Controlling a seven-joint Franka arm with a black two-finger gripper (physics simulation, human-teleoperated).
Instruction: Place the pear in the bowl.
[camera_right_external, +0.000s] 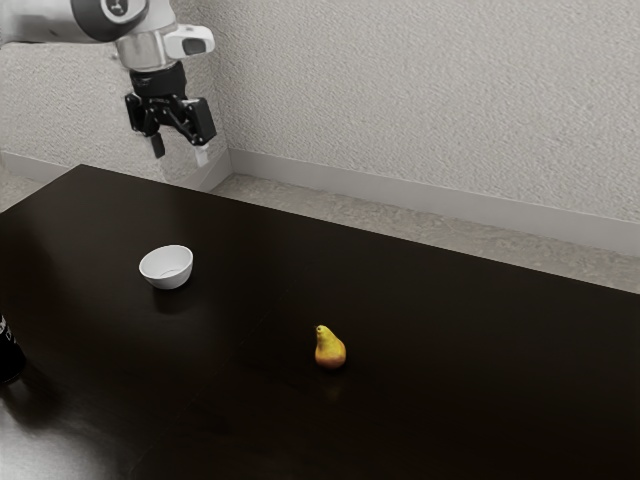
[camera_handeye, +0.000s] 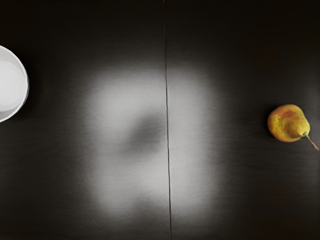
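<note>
Above the far side of the table (camera_right_external: 450, 420), in the exterior view: gripper (camera_right_external: 180, 152) raised, fingers apart, with nothing between them. Nearer the camera, pear (camera_right_external: 330, 350) upright on bare wood, outside the bowl (camera_right_external: 166, 267). Best to travel level to the pear first, then sink straight down, straddle the broad belly and squeeze gently, lest it roll. White bowl upright and empty; at the exterior view's left edge, a dark container (camera_right_external: 10, 352), cut off, contents impossible to tell.

In the wrist view, pear across the seam (camera_handeye: 168, 150) from the bowl, stem (camera_handeye: 312, 142) pointing away. Avoid pinching that stem. Inside the visible part of the bowl, nothing.
</note>
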